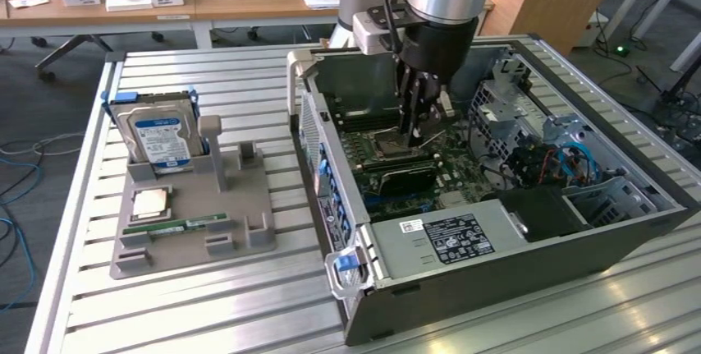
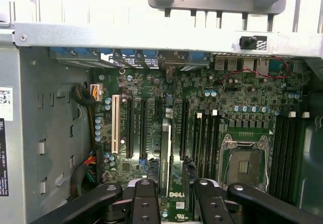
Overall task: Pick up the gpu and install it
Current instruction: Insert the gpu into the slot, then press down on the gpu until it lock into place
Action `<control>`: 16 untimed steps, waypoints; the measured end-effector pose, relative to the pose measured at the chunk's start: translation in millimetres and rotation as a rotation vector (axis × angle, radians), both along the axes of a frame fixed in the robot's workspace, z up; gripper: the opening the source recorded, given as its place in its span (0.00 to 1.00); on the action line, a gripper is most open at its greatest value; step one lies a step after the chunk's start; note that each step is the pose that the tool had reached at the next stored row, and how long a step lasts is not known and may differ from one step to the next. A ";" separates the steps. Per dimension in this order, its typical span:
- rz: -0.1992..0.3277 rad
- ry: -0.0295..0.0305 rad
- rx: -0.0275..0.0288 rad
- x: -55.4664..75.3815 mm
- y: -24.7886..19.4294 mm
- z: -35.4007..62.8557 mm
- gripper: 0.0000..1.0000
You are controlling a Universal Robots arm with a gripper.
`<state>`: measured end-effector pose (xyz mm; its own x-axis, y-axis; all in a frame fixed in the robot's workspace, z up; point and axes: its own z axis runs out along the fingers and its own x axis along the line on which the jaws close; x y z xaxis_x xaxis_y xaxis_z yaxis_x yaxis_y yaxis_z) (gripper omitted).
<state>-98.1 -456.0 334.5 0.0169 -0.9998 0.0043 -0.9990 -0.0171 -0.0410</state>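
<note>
My gripper reaches down into the open computer case, just above the motherboard. From the wrist, the gpu shows edge-on as a thin pale strip. It stands upright in a slot of the motherboard, next to the long dark expansion slots. My gripper straddles it, its dark fingers set apart on either side with a gap wider than the card. Whether a pad touches the card is hidden. The bare processor socket lies beside the gripper.
A grey parts holder lies on the slatted table at the exterior view's left. It carries a silver hard drive, a square chip and a green memory stick. Drive cages and blue cables fill the case's far side.
</note>
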 end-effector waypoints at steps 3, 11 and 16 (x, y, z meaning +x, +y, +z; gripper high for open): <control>0.000 0.0000 0.0000 0.0 0.0 0.0 0.33; 0.000 -0.0001 0.0001 0.0 0.0 4.8 0.33; 0.000 0.0000 0.0000 0.0 0.0 4.9 0.33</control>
